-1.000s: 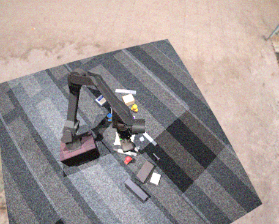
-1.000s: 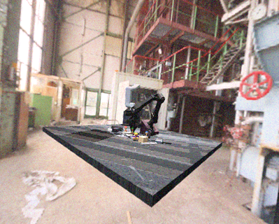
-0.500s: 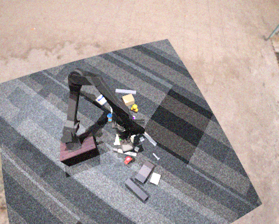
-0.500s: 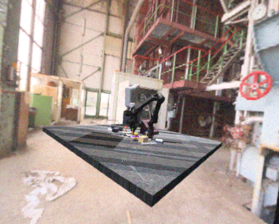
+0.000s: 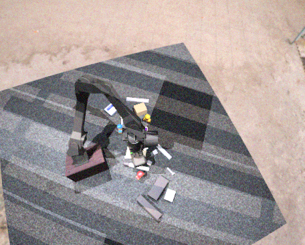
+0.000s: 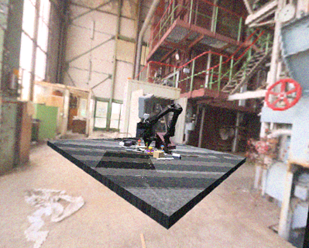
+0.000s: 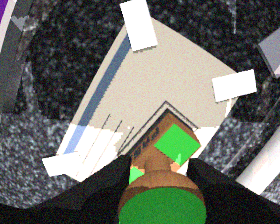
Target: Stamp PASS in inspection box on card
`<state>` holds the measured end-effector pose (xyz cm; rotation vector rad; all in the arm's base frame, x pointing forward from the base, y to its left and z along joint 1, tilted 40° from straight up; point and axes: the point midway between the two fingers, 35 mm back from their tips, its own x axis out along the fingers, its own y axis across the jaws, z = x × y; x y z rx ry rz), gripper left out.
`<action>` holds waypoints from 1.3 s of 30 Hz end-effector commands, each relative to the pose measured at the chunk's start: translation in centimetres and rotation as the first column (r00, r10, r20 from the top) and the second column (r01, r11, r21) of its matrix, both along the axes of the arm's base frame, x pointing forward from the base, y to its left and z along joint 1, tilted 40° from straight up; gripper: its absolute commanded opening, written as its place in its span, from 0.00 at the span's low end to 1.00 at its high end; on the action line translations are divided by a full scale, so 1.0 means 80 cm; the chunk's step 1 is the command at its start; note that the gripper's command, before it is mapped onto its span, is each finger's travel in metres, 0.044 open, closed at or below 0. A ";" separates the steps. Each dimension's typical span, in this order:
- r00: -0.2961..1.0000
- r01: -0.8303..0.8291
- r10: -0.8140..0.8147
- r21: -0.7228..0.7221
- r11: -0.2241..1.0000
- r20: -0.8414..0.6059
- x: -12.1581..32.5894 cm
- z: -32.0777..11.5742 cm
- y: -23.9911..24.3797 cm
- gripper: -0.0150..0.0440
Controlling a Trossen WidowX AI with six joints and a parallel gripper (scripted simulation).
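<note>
The claw, partly closed, grips the wooden PASS stamp by its neck. The stamp stands between the fingers, over the outlined box on the taped card; its body hides most of the box, and its underside is out of sight.

- PASS stamp: brown, wood-like, with a round green cap and a bright green patch on its block; dark lettering partly legible on the block. Gripped at the handle, block end toward the card; contact with the card cannot be told.
- Card: beige, blue stripe along one side, laid flat on the counter, with white strips at its corners.
- Inspection box: dark-outlined, printed on the card, largely covered by the stamp block; its interior is hidden there.
</note>
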<state>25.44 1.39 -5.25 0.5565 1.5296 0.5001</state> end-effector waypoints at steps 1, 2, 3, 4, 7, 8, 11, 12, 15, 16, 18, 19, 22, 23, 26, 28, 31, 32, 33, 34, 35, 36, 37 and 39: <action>1.000 0.003 -0.003 0.005 1.000 -0.001 0.000 0.000 0.001 0.25; 1.000 0.003 -0.003 0.005 1.000 -0.001 0.000 0.000 0.001 0.25; 1.000 0.003 -0.003 0.005 1.000 -0.001 0.000 -0.001 0.002 0.25; 1.000 0.003 -0.003 0.005 1.000 -0.001 0.000 -0.001 0.002 0.25; 1.000 0.003 -0.003 0.005 1.000 -0.001 0.000 -0.001 0.002 0.25; 1.000 0.003 -0.003 0.005 1.000 -0.001 0.000 -0.001 0.002 0.25; 1.000 0.003 -0.003 0.005 1.000 -0.001 0.000 -0.001 0.002 0.25; 1.000 0.003 -0.003 0.005 1.000 -0.001 0.000 -0.001 0.002 0.25; 1.000 0.003 -0.003 0.005 1.000 -0.001 0.000 -0.001 0.002 0.25; 1.000 0.003 -0.003 0.005 1.000 -0.001 0.000 -0.001 0.002 0.25; 1.000 0.003 -0.003 0.005 1.000 -0.001 0.000 -0.001 0.002 0.25; 1.000 0.003 -0.003 0.005 1.000 -0.001 0.000 -0.001 0.002 0.25; 1.000 0.003 -0.003 0.005 1.000 -0.001 0.000 -0.001 0.002 0.25; 1.000 0.003 -0.003 0.005 1.000 -0.001 0.000 -0.001 0.002 0.25; 1.000 0.003 -0.003 0.005 1.000 -0.001 0.000 -0.001 0.002 0.25; 1.000 0.003 -0.003 0.005 1.000 -0.001 0.000 -0.001 0.002 0.25; 1.000 0.003 -0.003 0.005 1.000 -0.001 0.000 0.000 0.001 0.25; 1.000 0.003 -0.003 0.005 1.000 -0.001 0.000 0.000 0.001 0.25; 1.000 0.003 -0.003 0.005 1.000 -0.001 0.000 0.001 0.001 0.25; 1.000 0.003 -0.003 0.005 1.000 -0.001 0.000 0.001 0.000 0.25; 1.000 0.003 -0.003 0.005 1.000 -0.001 0.000 0.002 0.000 0.25; 1.000 0.004 -0.003 0.005 1.000 -0.001 0.000 0.002 -0.001 0.25; 1.000 0.004 -0.003 0.005 1.000 -0.001 0.000 0.002 -0.001 0.25; 1.000 0.004 -0.003 0.005 1.000 -0.001 0.000 0.003 -0.002 0.25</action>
